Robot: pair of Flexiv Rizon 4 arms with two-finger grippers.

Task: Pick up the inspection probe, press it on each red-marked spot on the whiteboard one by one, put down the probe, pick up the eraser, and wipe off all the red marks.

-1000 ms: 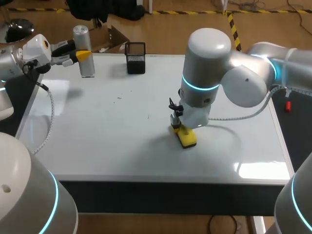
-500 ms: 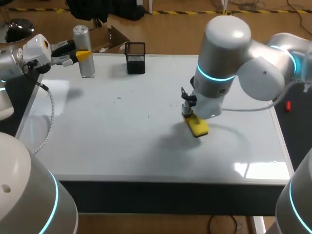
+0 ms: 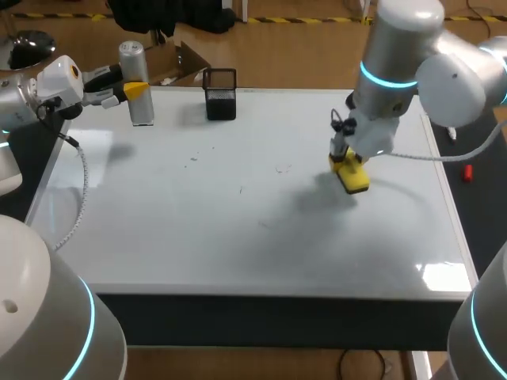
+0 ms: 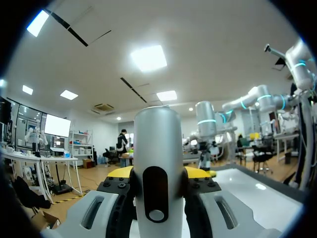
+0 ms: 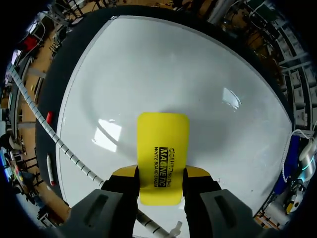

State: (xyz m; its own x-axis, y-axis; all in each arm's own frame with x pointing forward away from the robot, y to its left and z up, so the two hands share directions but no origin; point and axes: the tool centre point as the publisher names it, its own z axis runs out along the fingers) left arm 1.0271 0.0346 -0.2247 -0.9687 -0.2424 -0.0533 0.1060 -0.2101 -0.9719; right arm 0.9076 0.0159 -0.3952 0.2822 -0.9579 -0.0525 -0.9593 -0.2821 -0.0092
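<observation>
Whiteboard (image 3: 198, 237): lies flat across the counter (image 3: 269, 321), with a few faint marks (image 3: 281, 168) near its middle.
Right arm (image 3: 396, 63): reaches in over the board's right half, the right gripper (image 5: 161, 179) clamped on the yellow eraser (image 5: 162, 148) from both sides.
Left arm (image 3: 32, 95): at the far left corner, the left gripper (image 4: 158, 173) closed around the silver probe (image 4: 157, 144), which stands upright.
Eraser's spot: low at the board, right of the marks; contact cannot be told.
Mesh holder (image 3: 220, 93): black, at the far edge.

There was one whiteboard (image 3: 198, 229), one eraser (image 3: 354, 179), one probe (image 3: 135, 62), one black cup (image 3: 220, 95) — and two grippers, left gripper (image 3: 131, 90) and right gripper (image 3: 345, 161).
</observation>
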